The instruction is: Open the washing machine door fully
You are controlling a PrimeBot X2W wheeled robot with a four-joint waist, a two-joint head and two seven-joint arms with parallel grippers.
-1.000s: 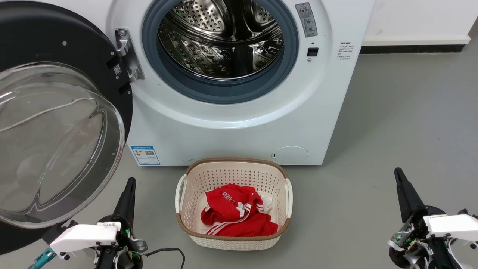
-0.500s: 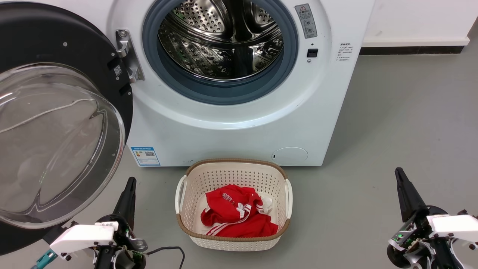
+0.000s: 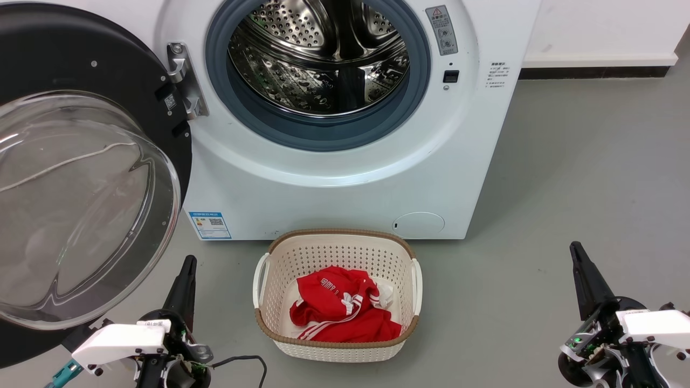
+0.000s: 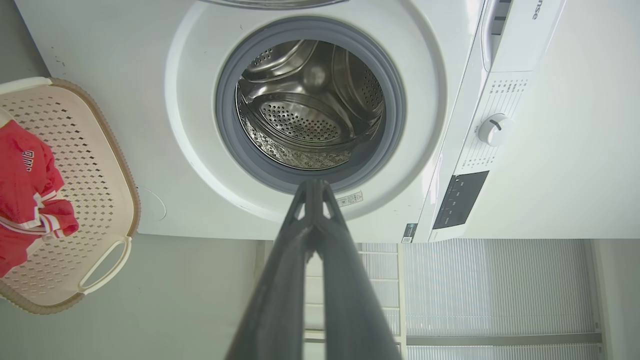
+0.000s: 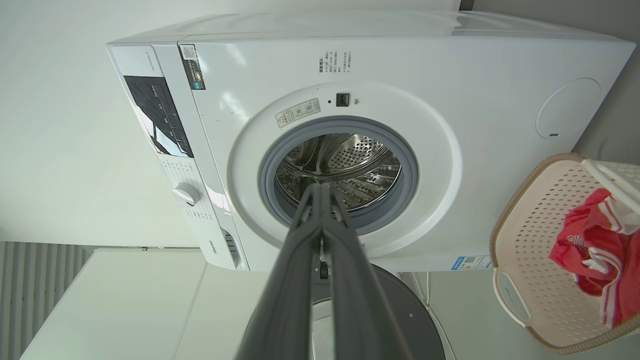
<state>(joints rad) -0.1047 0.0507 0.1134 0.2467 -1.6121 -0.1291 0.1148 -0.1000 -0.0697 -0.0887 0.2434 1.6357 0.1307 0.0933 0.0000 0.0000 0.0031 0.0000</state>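
Above-left of the left gripper (image 3: 189,261), the washing machine door (image 3: 81,205) stands wide open. Both arms sit low; the right gripper (image 3: 575,247) and the left are clenched and empty.

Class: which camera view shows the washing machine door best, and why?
The head view: the washing machine door stands open on the left, with its black disc and glass bowl plain to see. The right wrist view shows part of it low down, behind the right gripper; the left wrist view shows a sliver at the top edge.
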